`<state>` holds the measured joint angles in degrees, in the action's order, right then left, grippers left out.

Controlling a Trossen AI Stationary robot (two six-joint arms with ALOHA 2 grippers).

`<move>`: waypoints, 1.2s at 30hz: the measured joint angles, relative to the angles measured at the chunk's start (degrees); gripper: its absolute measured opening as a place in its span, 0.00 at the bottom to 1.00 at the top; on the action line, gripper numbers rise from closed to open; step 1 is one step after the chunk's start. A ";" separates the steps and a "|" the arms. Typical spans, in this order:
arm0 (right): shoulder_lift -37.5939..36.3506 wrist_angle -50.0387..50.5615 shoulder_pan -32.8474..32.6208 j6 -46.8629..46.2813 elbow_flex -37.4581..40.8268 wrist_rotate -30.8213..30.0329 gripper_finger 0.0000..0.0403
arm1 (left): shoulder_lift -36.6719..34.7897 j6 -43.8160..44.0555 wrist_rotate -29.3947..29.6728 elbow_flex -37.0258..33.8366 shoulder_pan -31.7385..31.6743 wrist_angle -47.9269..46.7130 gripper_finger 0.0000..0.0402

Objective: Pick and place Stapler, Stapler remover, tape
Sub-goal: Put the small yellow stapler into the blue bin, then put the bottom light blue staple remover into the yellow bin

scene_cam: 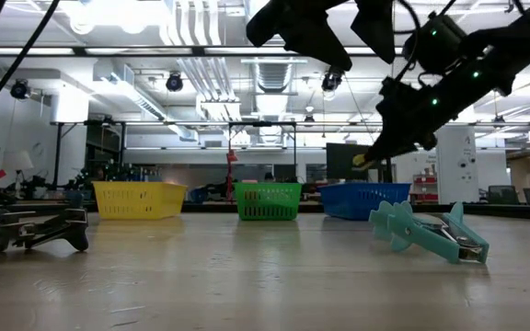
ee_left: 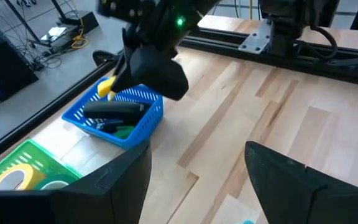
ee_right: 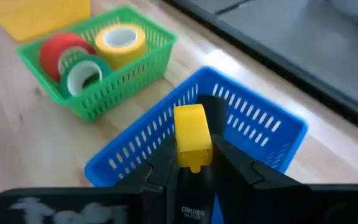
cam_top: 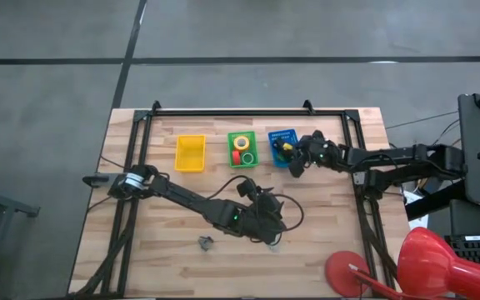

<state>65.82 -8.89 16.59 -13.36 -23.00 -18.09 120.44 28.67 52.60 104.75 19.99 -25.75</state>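
Observation:
My right gripper (ee_right: 194, 163) hangs over the blue basket (cam_top: 278, 134), shut on a small yellow item (ee_right: 191, 134). A dark oblong stapler (ee_left: 114, 110) lies inside that basket. Red (ee_right: 61, 50), yellow (ee_right: 122, 40) and green (ee_right: 82, 73) tape rolls lie in the green basket (cam_top: 231, 151); no fourth roll shows. My left gripper (cam_top: 267, 227) is open above the table's near middle, over a teal staple remover (scene_cam: 426, 234) lying on the wood. A dark staple remover (scene_cam: 35, 230) lies farther left. My right gripper pinches the yellow item between its two fingers (ee_right: 157, 174), with one end sticking out past the fingertips. The fingers slant down from the table's right side. The item is lifted clear, above the blue basket's inside.
An empty yellow basket (cam_top: 190, 153) stands left of the green one; all three sit in a row near the far edge. A black frame rail (cam_top: 248, 112) runs along the far edge. A red lamp (cam_top: 436, 262) stands off the near right corner. Bare wood lies between baskets and removers.

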 joint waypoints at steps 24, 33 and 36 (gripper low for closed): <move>18.53 -4.20 2.24 3.07 -6.39 3.79 0.28 | 0.04 0.48 0.00 -0.11 0.13 -1.10 0.65; 16.53 -3.01 2.00 2.38 -6.35 8.28 0.41 | 0.07 0.94 0.00 -0.20 0.13 -1.12 0.65; 14.80 -1.43 1.31 2.93 -6.16 8.83 0.46 | 0.07 0.94 0.00 -0.51 0.13 -1.21 0.65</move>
<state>80.61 -10.32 17.89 -10.43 -29.17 -9.26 120.51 29.61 52.60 104.24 20.12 -26.96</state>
